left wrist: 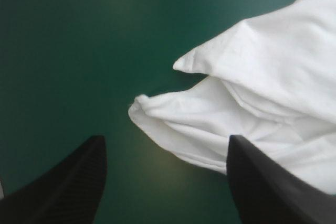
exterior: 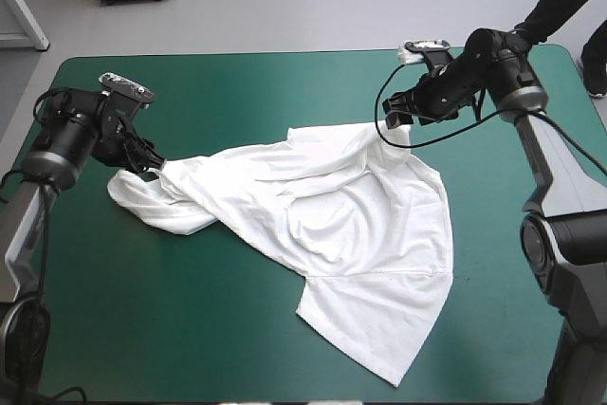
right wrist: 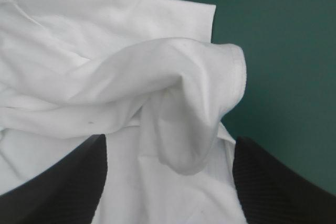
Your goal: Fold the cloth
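High view: white short-sleeved T-shirt [exterior: 332, 225] lies rumpled mid-table on teal-green cover [exterior: 190, 329]; left gripper [exterior: 152, 166] and right gripper [exterior: 396, 130] at opposite corners, I judge for stretching. Left wrist view: black fingers [left wrist: 68, 182] spread, empty. Right wrist view: spread, straddling a hemmed fold.

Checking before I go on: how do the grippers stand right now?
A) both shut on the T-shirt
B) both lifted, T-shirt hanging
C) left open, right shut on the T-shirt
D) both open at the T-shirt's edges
D: the wrist views show the left gripper and the right gripper with their black fingers standing wide apart, the T-shirt lying unheld.
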Robot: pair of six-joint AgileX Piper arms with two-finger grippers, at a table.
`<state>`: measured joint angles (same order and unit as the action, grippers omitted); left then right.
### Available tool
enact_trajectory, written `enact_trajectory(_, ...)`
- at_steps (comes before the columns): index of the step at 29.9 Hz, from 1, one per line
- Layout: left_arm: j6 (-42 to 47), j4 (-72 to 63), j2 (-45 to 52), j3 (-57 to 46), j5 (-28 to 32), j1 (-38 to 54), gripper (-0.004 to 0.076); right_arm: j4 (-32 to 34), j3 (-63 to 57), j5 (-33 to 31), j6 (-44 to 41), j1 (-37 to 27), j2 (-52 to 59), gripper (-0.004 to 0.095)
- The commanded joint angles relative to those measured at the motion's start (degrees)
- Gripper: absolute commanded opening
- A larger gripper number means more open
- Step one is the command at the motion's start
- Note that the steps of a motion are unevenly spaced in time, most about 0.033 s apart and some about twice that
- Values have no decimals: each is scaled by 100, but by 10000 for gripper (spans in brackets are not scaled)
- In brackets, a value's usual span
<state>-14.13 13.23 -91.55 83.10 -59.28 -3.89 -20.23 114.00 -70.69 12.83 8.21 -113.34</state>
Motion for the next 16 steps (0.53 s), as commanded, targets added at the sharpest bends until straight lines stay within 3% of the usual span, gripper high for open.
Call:
enact_trajectory(1, 61, -283, 774, 155, -186, 2, 483, -118, -118, -85, -101, -8, 925, 649)
enact_trajectory(6, -15, -796, 1433, 135, -420, -8, 483, 582, -1461, -85, -346, 299, 1961, 649)
enact_trajectory(16, -272, -1727, 2102, 135, -677, -299, 480, 1030, -4337, -85, -675, 836, 3583, 649)
